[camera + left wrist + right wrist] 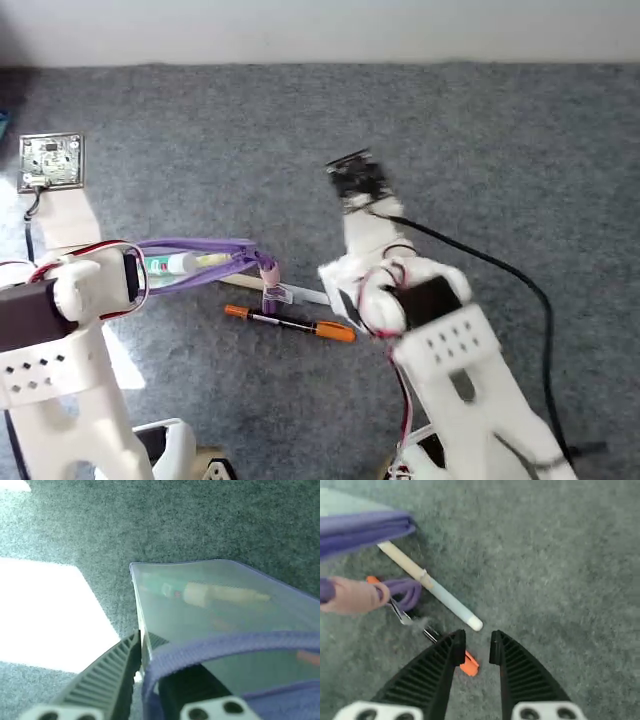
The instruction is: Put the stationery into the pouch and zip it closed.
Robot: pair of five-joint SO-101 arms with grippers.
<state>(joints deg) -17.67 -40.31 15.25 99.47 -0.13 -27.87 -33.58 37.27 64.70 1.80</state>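
The left end effector (pixel 146 655) is grasping the pouch (pixel 195 262), a marker (pixel 200 592) lying inside. Beside the pouch, the right end effector (pixel 476 641) is hovering released over the orange pen (pixel 290 323) and white pen (pixel 427 582) on the grey surface.

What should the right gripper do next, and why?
Probably lower the right gripper and close on the white pen: its jaws hang open just above the pen's end, and the pen lies outside the pouch that the left gripper holds.

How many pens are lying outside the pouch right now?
2: an orange-capped black pen beside the pouch, and a beige-and-white pen between the two. More may be hidden.
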